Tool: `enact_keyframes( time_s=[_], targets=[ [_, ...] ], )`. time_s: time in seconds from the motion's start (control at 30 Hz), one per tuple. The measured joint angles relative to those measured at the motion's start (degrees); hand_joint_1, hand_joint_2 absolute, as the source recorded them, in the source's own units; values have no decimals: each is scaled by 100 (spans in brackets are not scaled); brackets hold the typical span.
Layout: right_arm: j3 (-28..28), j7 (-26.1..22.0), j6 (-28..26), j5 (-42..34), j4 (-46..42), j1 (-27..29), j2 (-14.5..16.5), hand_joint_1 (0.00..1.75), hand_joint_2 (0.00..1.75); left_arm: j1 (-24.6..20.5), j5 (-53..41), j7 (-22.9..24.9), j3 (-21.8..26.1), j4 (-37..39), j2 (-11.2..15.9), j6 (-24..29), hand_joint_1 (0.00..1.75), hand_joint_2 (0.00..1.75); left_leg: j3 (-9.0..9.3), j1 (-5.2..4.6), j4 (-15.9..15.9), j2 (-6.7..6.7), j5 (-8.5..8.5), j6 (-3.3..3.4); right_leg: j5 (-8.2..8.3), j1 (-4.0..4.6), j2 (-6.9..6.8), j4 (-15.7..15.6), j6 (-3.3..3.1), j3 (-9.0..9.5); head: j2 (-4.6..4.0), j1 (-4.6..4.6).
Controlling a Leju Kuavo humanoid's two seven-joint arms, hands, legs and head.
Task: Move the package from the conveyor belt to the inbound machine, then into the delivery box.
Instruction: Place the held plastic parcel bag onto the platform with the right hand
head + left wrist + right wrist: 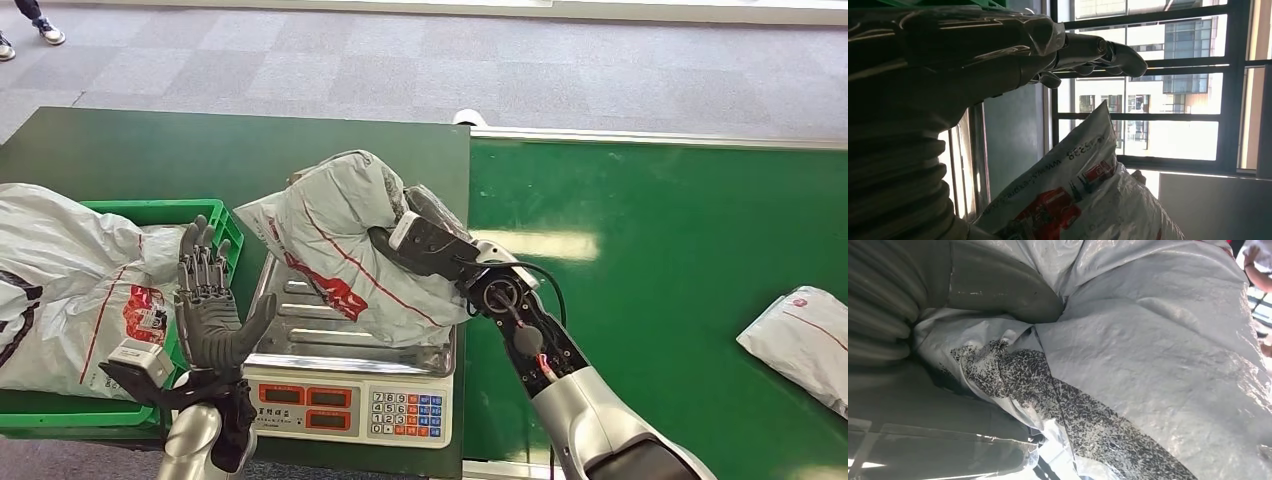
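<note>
Right fingers: we see our thick grey thumb (998, 290) pressed into crinkled white plastic in the right wrist view, the film bunched around it; our right hand (425, 243) grips the package from its right side.
Package: our white bag (345, 245) with red print is held bulged and tilted over the steel pan of the scale (300, 345); the left wrist view shows its printed face (1078, 195) near our left arm.
Left fingers: our left hand (207, 300) is held upright with palm flat and fingers (1120, 55) stretched straight and apart, grasping nothing, between the scale and the green crate (228, 222).
Crate: we see another white bag with red print (75, 285) lying in it, to the left of our left hand.
Scale: we see its front panel with red displays and a keypad (408, 412) facing us on the dark green table (150, 150).
Conveyor belt: the green belt (650, 250) runs on our right, with a further white parcel (805, 340) lying near its right edge, well apart from the scale.
Floor: we see grey carpet tiles (400, 60) beyond the table.
</note>
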Motion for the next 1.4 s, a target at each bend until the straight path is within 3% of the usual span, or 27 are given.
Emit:
enact_keyframes(
  time_s=[0.17, 0.4, 0.7, 0.73, 0.83, 0.87, 0.9, 1.07, 1.4],
  targets=[
    [259, 256, 259, 17, 344, -141, 86, 175, 175, -5, 1, 0, -20, 18, 2, -6, 0, 175, 1, 1, 0, 4, 0, 0, 0, 1, 1, 0, 0, 0, 0, 1],
    [802, 1525, 63, 149, 1233, -462, 278, 175, 175, 26, 0, 1, -50, 85, 13, 27, 0, 175, 1, 0, 0, 1, 1, 0, 0, 0, -2, 0, 0, 2, 0, 2],
    [1171, 1764, 61, 259, 1731, -709, 329, 172, 175, 29, 0, 1, -87, 166, 31, 5, 0, 175, 1, 0, 1, 0, 0, 0, 0, 0, -1, -1, 0, 0, 0, 1],
    [1222, 1780, 102, 266, 1768, -733, 329, 157, 175, 22, 0, 1, -96, 183, 32, -6, 0, 175, 1, 0, 1, 0, 0, 0, 0, 0, -1, -1, 0, 0, 0, 1],
    [1365, 1839, 208, 235, 1867, -783, 332, 36, 175, -17, 0, 1, -124, 245, 33, -20, 0, 175, 2, 0, 1, 0, 0, 0, 0, 0, -1, -1, 0, 1, 0, 1],
    [1409, 1865, 219, 222, 1897, -791, 333, 7, 175, -30, 1, 1, -132, 264, 33, -20, 0, 175, 2, 0, 1, 1, 0, 0, 0, 0, -1, -1, 0, 1, 0, 1],
    [1454, 1888, 217, 215, 1929, -797, 334, 0, 175, -40, 3, 1, -137, 283, 34, -20, 0, 175, 2, 0, 1, 1, 0, 0, 0, 0, 0, -1, 0, 1, 0, 1],
    [1605, 1868, 73, 99, 2032, -796, 334, 0, 175, -58, 35, 1, -139, 334, 42, -12, 0, 175, 4, 0, 1, 2, 0, 0, 0, 0, 0, -1, 0, 1, 0, 1],
    [1169, 1024, -27, -1191, 2023, -725, 316, 0, 175, -27, 37, 1, -138, 329, 48, 62, 0, 175, 4, 0, 1, 3, 0, 0, 0, 0, 0, -1, 0, 1, 0, 1]
  ],
)
